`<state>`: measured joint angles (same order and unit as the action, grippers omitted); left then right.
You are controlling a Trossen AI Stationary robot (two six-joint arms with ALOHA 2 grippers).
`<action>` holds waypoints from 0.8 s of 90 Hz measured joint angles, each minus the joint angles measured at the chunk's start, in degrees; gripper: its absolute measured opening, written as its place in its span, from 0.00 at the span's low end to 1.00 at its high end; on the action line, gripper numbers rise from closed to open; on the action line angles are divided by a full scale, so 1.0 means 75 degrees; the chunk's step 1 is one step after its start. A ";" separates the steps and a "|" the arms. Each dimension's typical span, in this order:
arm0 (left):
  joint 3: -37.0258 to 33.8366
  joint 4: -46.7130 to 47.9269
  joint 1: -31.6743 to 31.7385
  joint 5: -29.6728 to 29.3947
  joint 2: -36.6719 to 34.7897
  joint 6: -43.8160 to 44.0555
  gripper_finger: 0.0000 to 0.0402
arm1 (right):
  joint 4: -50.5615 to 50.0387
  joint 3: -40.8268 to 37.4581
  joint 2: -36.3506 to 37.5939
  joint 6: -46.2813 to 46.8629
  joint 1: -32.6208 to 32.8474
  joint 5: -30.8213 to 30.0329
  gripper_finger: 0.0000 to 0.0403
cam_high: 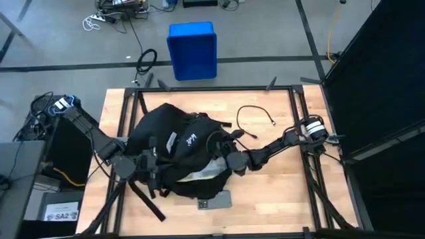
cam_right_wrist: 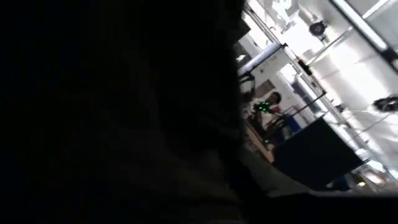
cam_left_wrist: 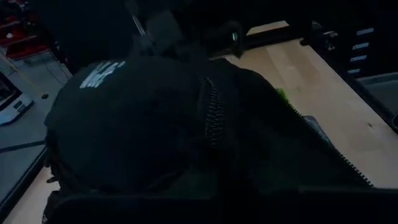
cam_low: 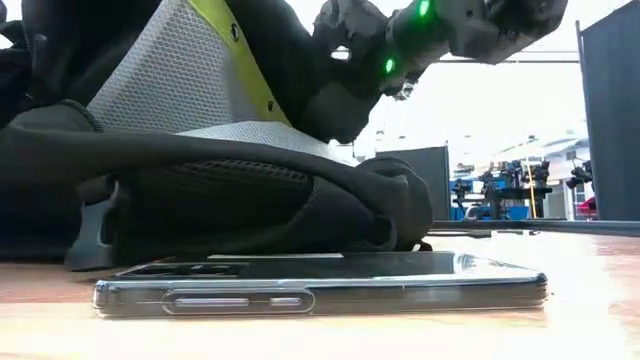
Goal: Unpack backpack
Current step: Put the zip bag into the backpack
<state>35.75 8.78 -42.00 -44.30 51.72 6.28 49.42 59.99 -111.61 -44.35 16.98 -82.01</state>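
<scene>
A phone (cam_high: 214, 201) in a clear case lies flat on the wooden table (cam_high: 279, 192) near its front edge. A thin black cable (cam_high: 255, 114) curls on the tabletop farther back. Beyond the table, a blue plastic box (cam_high: 192, 50) stands on the floor, with what may be coiled cable (cam_high: 147, 60) to its left.

The backpack (cam_high: 176, 149) is big, black and round. It lies flat in the middle of the table, a bit toward 9 o'clock. It has a small white label and white print on top. Its 5 o'clock side gapes open, showing pale lining.
</scene>
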 joint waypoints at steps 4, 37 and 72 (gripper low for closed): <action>0.0000 0.0000 0.0000 0.0004 0.0001 0.0000 0.00 | 0.0007 0.0000 0.0203 -0.0230 0.0083 -0.0221 0.01; 0.0003 0.0018 0.0000 -0.0017 0.0001 -0.0256 0.00 | -0.0104 -0.0003 0.1768 -0.0496 0.1347 -0.0319 0.00; 0.0003 -0.0045 0.0000 -0.0890 0.0004 -0.0671 0.00 | 0.0007 -0.0006 0.2004 -0.0433 0.2331 -0.0411 0.00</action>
<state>35.77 8.44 -42.00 -50.98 51.75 1.25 49.47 59.94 -96.57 -47.60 34.46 -85.09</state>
